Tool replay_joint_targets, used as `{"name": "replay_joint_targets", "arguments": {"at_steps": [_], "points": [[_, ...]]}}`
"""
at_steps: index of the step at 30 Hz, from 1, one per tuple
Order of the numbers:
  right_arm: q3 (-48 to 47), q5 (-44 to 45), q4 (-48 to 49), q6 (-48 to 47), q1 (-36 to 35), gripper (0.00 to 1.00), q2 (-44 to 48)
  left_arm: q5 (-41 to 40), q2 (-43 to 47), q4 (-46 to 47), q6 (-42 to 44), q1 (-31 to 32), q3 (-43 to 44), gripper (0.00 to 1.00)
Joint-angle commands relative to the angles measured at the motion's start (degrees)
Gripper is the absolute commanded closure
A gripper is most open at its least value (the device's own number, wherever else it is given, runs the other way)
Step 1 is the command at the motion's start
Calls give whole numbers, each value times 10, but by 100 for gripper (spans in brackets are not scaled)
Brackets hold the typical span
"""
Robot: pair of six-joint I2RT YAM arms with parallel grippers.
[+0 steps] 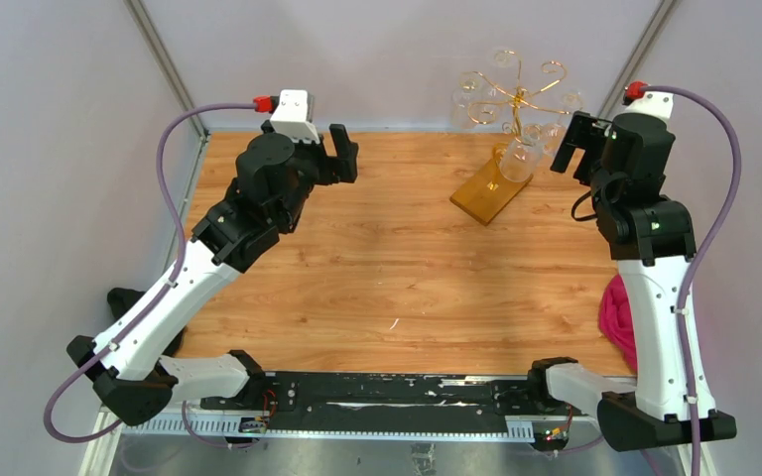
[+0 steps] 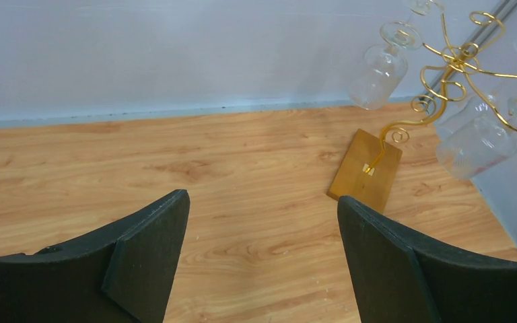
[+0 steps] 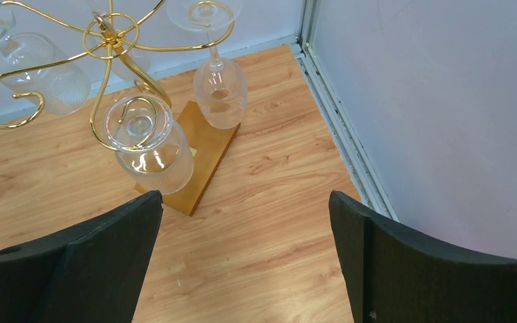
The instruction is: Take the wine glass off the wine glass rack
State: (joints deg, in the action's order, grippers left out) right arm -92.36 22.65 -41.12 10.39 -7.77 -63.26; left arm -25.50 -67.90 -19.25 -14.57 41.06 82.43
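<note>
One wooden tabletop; near its far right corner stands the gold wire rack on an amber base, a clear ribbed wine glass hanging inverted. My right claw and left claw gape, empty. A sideways tug could topple the rack.

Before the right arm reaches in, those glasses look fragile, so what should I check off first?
1. The wine glass rack upright on the table: ok.
2. The right end effector open: ok.
3. The left end effector open, apart from the rack: ok.
4. Nearest wine glass hanging upside down on the rack: ok.
5. That glass centred in the right end effector's opening: not ok, it sits left of it in the wrist view.
6. Which way its stem slides free: cannot tell.
</note>
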Motion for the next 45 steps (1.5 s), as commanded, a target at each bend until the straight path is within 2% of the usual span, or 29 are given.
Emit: {"name": "replay_joint_targets", "arguments": {"at_steps": [1, 6, 15, 17, 18, 21, 23, 27, 30, 33, 36, 38, 40, 45], "points": [[27, 1, 21, -7, -7, 0, 31, -28, 1, 1, 2, 2, -13, 14], [113, -33, 102, 0, -7, 0, 88, -30, 14, 8, -8, 2, -21, 13], [110, -64, 89, 19, -6, 2, 88, -25, 11, 12, -21, -2, -28, 11], [111, -80, 90, 27, -4, 4, 86, 33, 5, 16, -42, -22, -30, 10], [110, -102, 91, 32, 0, 4, 83, 84, 2, 24, -64, -51, -33, 10], [110, -185, 101, 66, 22, 11, 66, 240, -5, 93, -143, -129, -65, 11], [118, -216, 111, 83, 28, 13, 61, 310, -14, 130, -162, -151, -75, 12], [138, -240, 141, 94, 37, 15, 85, 363, -33, 156, -164, -156, -67, 12], [135, -245, 141, 100, 52, 21, 85, 377, -40, 184, -173, -159, -71, 12], [150, -291, 145, 142, 96, 29, 73, 380, -49, 190, -176, -162, -68, 12], [216, -378, 210, 206, 170, 35, 80, 400, -54, 220, -192, -168, -76, 12], [271, -467, 284, 263, 241, 36, 91, 415, -53, 236, -204, -171, -86, 12], [304, -528, 346, 324, 284, 37, 86, 419, -51, 240, -206, -173, -93, 13], [332, -625, 464, 387, 330, 38, 43, 422, -48, 251, -210, -175, -110, 13]]}}
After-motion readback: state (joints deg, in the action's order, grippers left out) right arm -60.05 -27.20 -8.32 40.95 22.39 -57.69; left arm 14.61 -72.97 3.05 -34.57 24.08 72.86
